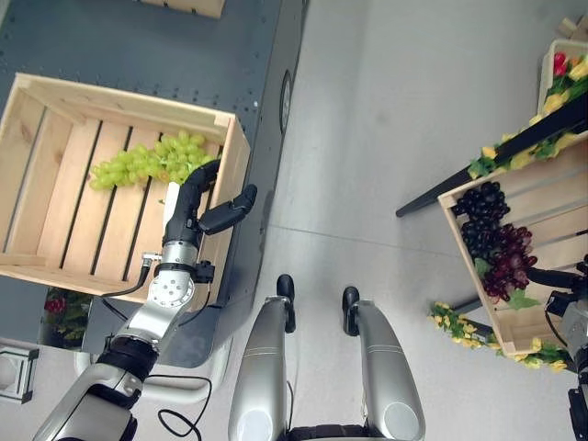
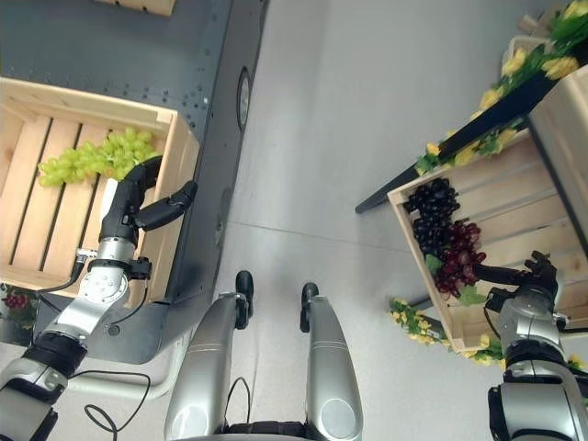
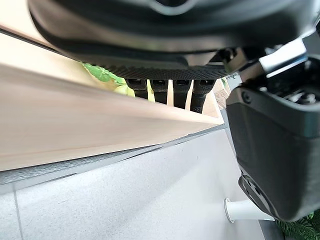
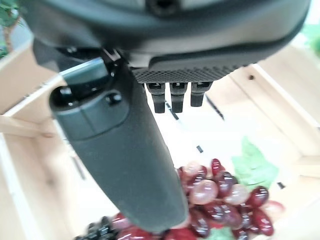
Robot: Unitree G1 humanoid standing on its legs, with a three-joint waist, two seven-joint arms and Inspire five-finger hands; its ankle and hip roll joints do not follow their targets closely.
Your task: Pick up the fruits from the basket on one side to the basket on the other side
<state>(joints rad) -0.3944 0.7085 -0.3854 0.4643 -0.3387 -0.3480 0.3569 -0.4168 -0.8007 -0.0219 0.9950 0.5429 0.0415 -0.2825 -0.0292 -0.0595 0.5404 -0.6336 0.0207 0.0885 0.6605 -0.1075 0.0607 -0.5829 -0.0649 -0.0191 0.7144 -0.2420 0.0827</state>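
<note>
Two crates | left crate [image 1: 55, 110]: one green grape bunch [image 1: 147, 161], left hand [image 1: 188, 207] fingers straight | right crate [image 2: 514, 184]: two dark grape bunches [image 2: 446, 239], right hand [image 2: 528, 276] fingers straight

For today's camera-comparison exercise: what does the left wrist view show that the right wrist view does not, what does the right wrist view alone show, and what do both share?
Left wrist view alone: green grapes glimpsed past the left hand, behind the left crate's wall, with grey floor outside it.
Right wrist view alone: red grapes with a green leaf on the right crate's floor, under the right hand.
Both share: a dark hand with straight fingers over a wooden crate holding grapes.
</note>
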